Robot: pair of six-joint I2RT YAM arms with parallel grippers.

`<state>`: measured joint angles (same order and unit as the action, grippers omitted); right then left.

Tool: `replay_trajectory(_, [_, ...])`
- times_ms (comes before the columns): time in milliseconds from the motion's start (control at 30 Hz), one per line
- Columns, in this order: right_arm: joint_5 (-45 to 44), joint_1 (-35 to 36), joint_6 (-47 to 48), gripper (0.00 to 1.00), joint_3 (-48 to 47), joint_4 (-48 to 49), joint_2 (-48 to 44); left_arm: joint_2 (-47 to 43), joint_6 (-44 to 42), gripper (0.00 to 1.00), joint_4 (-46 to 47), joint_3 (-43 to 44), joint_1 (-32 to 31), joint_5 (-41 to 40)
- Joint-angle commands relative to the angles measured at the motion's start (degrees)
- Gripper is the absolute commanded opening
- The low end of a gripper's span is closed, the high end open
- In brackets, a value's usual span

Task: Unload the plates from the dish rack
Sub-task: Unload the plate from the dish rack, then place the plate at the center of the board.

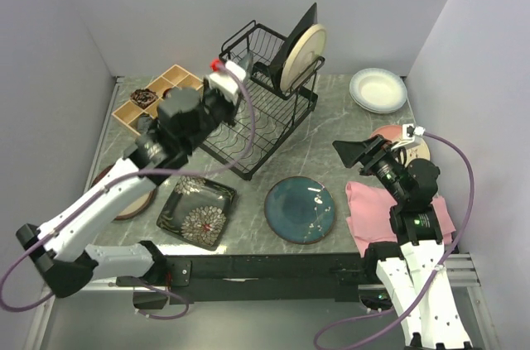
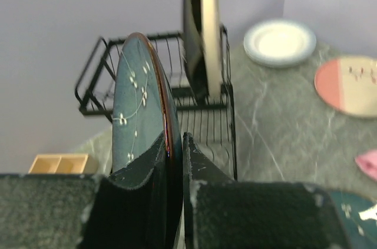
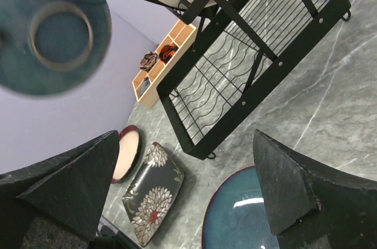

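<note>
Upper centre of the overhead view: the left gripper, jaws clamped on a round teal plate, holds it upright and edge-on, apparently to clear the dish rack. A cream plate stands racked. The right gripper hovers lower right, jaws apart.

You find no writing here that you can read: no label, brand, number or sign shows legibly in any view.

Grey marbled table, bearing: black wire dish rack, wooden compartment tray, brown-rimmed plate, black floral square plate, round teal plate, pink folded cloth, pink-and-cream plate, white plate.
</note>
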<state>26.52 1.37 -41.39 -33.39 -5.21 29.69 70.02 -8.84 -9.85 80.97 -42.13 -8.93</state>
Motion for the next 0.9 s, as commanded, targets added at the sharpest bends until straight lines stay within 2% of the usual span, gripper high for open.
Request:
replay_trajectory(0, [1.0,0.3,-1.1,1.00,-2.3,0.9,-0.9,-8.3,-4.3,0.01,6.6,-4.0,-5.8,-15.5])
replay_trajectory(167, [-0.4,0.2,-0.4,1.00,-5.2,-3.1,-1.4,-11.7,-4.3,0.01,5.4,-10.4,-14.5,-22.9])
replay_trajectory(533, [-6.1,0.3,-1.0,1.00,-6.3,-6.6,-4.3,-12.4,-4.9,0.01,12.4,-22.6,-31.6,-34.1])
replay_trajectory(733, [-9.0,0.2,0.1,1.00,-5.5,-7.0,-5.8,-6.0,-7.4,0.01,13.2,-23.1,-40.1,-40.8])
replay_trajectory(867, [-11.1,0.2,0.3,1.00,-5.4,-7.7,-6.0,-1.7,-7.4,0.01,16.0,-23.3,-44.0,-40.8])
